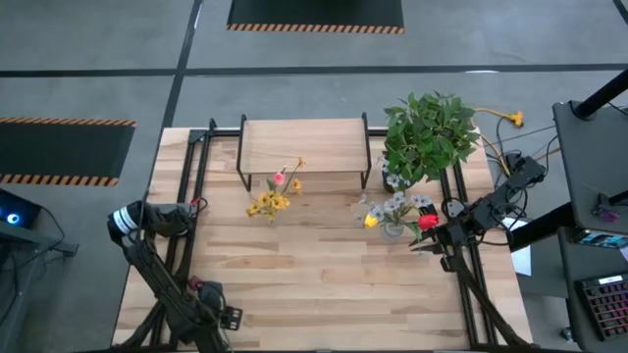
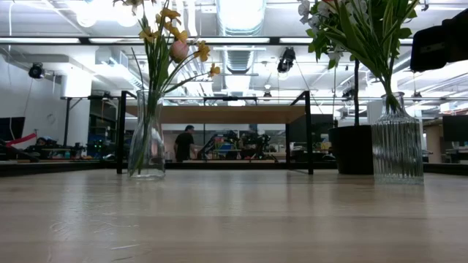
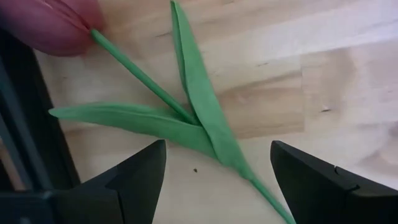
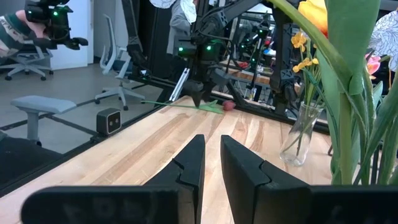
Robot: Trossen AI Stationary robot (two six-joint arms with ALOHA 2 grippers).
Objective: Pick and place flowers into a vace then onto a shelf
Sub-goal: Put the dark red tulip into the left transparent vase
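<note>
A red-headed flower (image 3: pixel 56 28) lies flat on the table by its left edge, its green stem (image 3: pixel 143 78) and two long leaves on the wood. My left gripper (image 3: pixel 217 180) points down over it, open, one finger on each side of the lower stem, touching nothing. In the high view this gripper (image 1: pixel 182 219) sits beside the red head (image 1: pixel 199 204). One glass vase (image 1: pixel 270 209) holds yellow and pink flowers. A ribbed vase (image 1: pixel 392 230) holds white, yellow and red ones. The shelf (image 1: pixel 304 147) stands at the back. My right gripper (image 4: pixel 211 168) waits level at the right, shut and empty.
A bushy potted plant (image 1: pixel 427 132) stands at the back right beside the shelf. Black frame rails run along the table's left (image 1: pixel 191 167) and right (image 1: pixel 461 284) sides. Bare wood (image 1: pixel 324 284) lies across the middle and near part of the table.
</note>
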